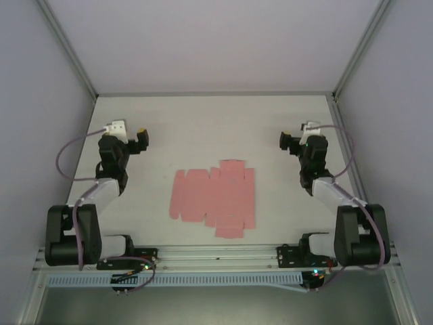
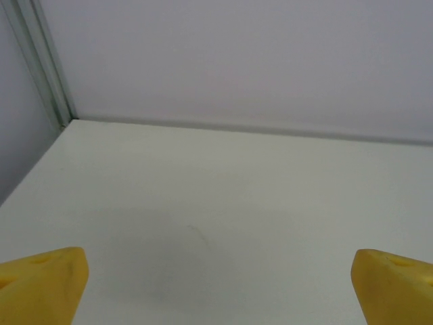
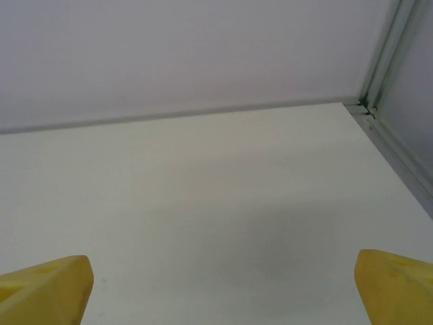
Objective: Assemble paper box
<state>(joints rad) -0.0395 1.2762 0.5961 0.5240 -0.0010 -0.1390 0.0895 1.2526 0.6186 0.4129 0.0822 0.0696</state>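
Two arms sit folded at either side of the white table point(image 1: 203, 122), the left arm point(image 1: 101, 186) and right arm point(image 1: 328, 189) each with its elbow low near its base and its wrist reaching up the table. The left gripper point(image 1: 140, 137) and right gripper point(image 1: 288, 141) turn inward toward the middle. Both pairs of jaws are spread wide and grip nothing. The left wrist view has its yellow fingertips point(image 2: 42, 284) at opposite lower corners over bare tabletop, and the right wrist view has its fingertips point(image 3: 44, 288) the same way. All four tips are cut off by the frame edges. One paper box point(image 1: 215, 196), a flat pink cutout with flaps, lies unfolded at the table's centre, between the arms and well apart from both grippers. Its creases are too faint from above to trace.
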